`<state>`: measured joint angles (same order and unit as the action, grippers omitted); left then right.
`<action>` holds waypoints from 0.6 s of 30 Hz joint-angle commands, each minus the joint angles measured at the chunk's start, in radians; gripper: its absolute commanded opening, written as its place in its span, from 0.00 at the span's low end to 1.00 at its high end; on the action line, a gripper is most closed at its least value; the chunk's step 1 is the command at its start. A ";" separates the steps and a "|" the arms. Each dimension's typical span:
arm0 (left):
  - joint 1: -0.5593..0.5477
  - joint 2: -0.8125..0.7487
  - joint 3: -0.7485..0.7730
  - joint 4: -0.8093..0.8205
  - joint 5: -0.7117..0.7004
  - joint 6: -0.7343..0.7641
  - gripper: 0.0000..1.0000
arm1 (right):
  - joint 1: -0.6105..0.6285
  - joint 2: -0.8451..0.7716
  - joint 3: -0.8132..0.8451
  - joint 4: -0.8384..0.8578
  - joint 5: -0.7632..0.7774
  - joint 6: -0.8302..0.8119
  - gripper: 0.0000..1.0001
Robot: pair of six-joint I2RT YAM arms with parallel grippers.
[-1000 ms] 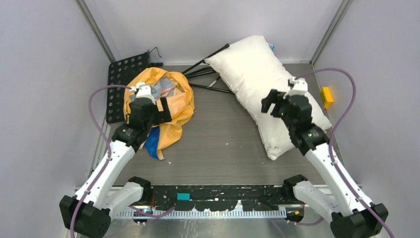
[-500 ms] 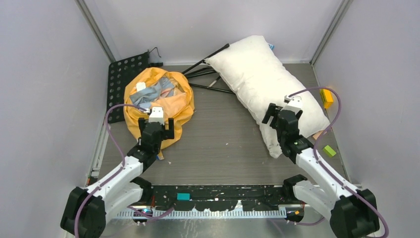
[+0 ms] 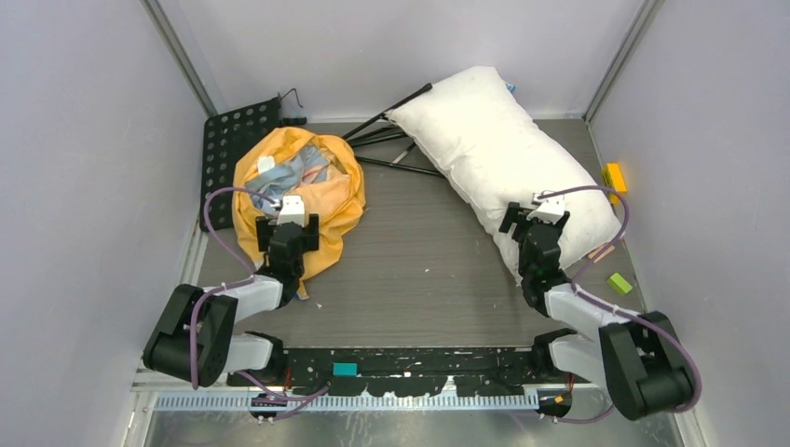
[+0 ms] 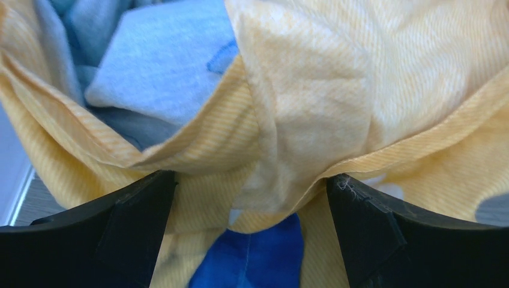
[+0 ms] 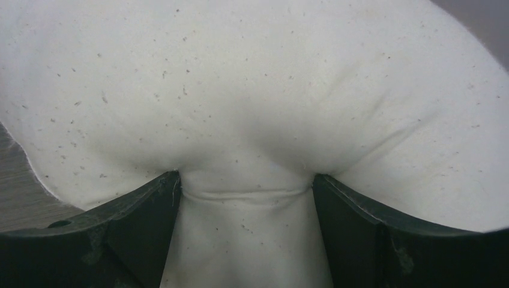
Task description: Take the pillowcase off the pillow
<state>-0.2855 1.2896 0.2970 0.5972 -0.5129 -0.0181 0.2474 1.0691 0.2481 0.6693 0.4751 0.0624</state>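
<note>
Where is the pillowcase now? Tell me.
Top view: the pillowcase lies bunched at left, beside the black perforated plate, left gripper over its near edge, apart from the pillow.

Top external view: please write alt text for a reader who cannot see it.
A bare white pillow lies right on the table, the crumpled orange-yellow pillowcase apart at left. The open left gripper is at the pillowcase, the open right gripper at the pillow.

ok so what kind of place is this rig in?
Looks like a lab robot test cell, not a home: plain grey walls with metal posts box in the table, a black mounting rail runs along its near edge, and a perforated plate lies at the back.
</note>
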 commanded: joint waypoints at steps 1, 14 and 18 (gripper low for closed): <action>0.045 -0.010 -0.003 0.182 -0.037 0.033 1.00 | -0.047 0.167 -0.058 0.251 0.116 -0.056 0.85; 0.131 0.281 -0.055 0.632 0.201 0.054 1.00 | -0.316 0.202 0.022 0.134 -0.238 0.022 0.79; 0.131 0.288 -0.010 0.547 0.209 0.066 0.95 | -0.318 0.242 0.066 0.101 -0.171 0.030 0.78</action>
<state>-0.1505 1.5745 0.2520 1.0023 -0.3325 0.0101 -0.0502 1.2484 0.2657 0.8883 0.2485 0.0616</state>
